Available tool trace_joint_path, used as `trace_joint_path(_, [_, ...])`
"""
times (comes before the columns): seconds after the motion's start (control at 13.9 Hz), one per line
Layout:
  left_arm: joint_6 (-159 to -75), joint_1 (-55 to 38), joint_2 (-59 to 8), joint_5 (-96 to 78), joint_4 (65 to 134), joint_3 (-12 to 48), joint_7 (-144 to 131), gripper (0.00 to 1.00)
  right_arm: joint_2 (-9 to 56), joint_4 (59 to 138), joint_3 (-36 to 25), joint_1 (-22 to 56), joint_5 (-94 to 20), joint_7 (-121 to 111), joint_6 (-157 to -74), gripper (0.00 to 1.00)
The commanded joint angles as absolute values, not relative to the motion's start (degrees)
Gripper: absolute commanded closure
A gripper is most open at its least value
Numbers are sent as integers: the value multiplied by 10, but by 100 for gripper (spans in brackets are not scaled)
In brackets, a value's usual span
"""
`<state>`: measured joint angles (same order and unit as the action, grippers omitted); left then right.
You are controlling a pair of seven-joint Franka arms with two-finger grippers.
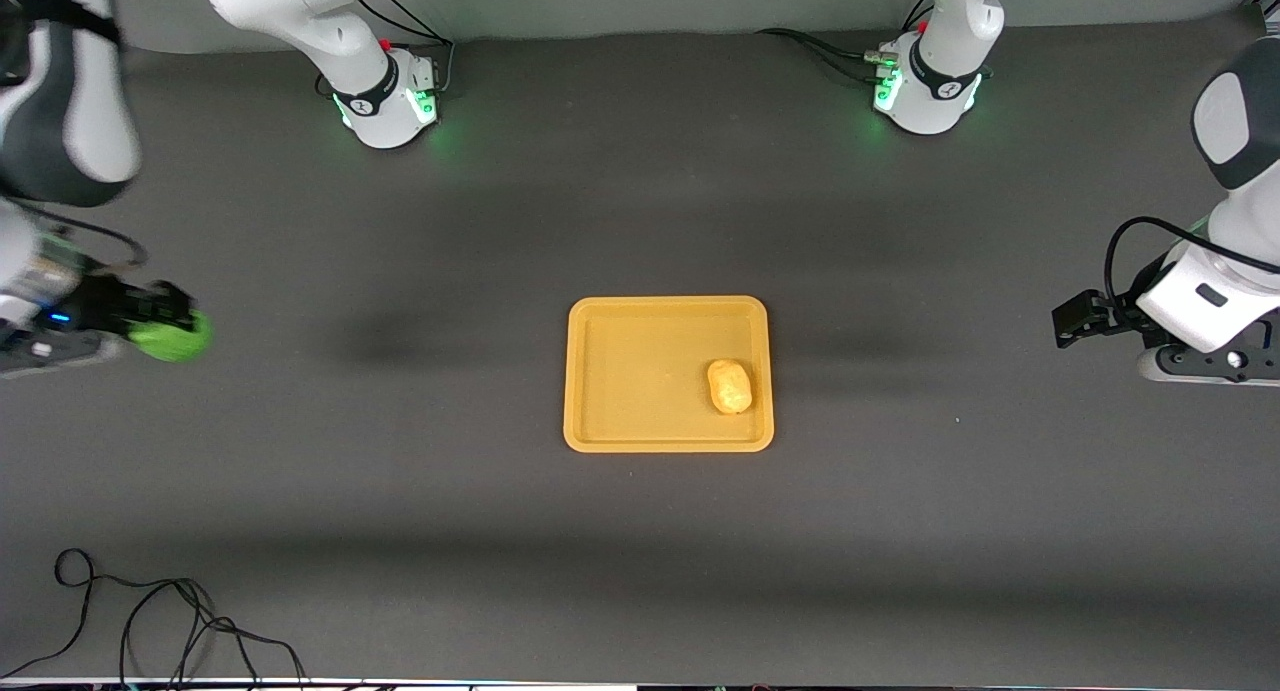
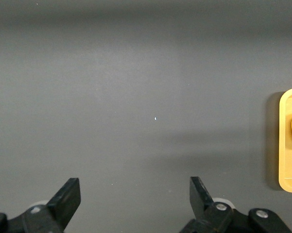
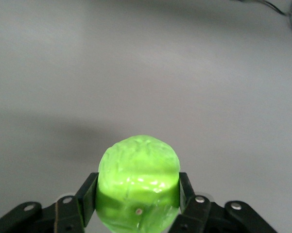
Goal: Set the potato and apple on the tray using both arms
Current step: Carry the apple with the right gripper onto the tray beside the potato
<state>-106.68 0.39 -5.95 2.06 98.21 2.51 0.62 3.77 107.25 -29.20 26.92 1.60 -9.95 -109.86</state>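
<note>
Tray (image 1: 668, 374) lies flat on the dark worktop (image 1: 640, 531), its long sides running between the two arms' ends. Potato (image 1: 729, 386) rests inside the tray, near the rim toward the left arm's end, its long axis pointing roughly toward the front camera. Right gripper (image 3: 136, 204), well apart from the tray at the right arm's end, has its fingers clamped on the apple (image 1: 172, 337). Left gripper (image 2: 135, 200) hangs over bare worktop at the left arm's end, fingers apart.
</note>
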Motion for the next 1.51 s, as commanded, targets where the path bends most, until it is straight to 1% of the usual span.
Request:
trace_joint_path(0.0, [-1022,3,-61,12,952,28,2,0,131,975,-299,383,-42,57,-1084,65])
trace_joint_path(0.14, [-971,7,-73,11,925,26,4,0,211,886,-298,445,-93,161,-1078,65])
trace_joint_path(0.29, [-965,37,-79,-19,913,27,12,0,280,813,-290,489,-130,281,-1074,65])
trace_joint_path(0.43, [-963,39,-79,-52,911,27,4,0,348,743,-271,525,-154,408,-1074,65])
trace_joint_path(0.5, [-962,37,-78,-41,911,26,11,0,380,707,-260,535,-155,459,-1076,65])
trace_joint_path(0.65, [-955,44,-76,-17,915,26,15,1,434,650,-215,538,-153,542,-1086,65])
trace_joint_path(0.72, [-957,48,-76,-16,915,25,18,1,459,634,-201,539,-153,567,-1103,65])
trace_joint_path(0.86, [-970,62,-79,-17,913,25,19,0,503,635,-196,549,-151,584,-1165,65])
trace_joint_path(1.08, [-983,56,-102,-18,911,25,6,0,554,635,-194,549,-152,584,-1228,65])
trace_joint_path(1.29, [-989,90,-117,-19,910,25,16,0,574,638,-194,548,-149,580,-1245,65])
trace_joint_path(1.44, [-989,84,-118,-19,910,26,14,0,576,639,-194,541,-149,577,-1246,65])
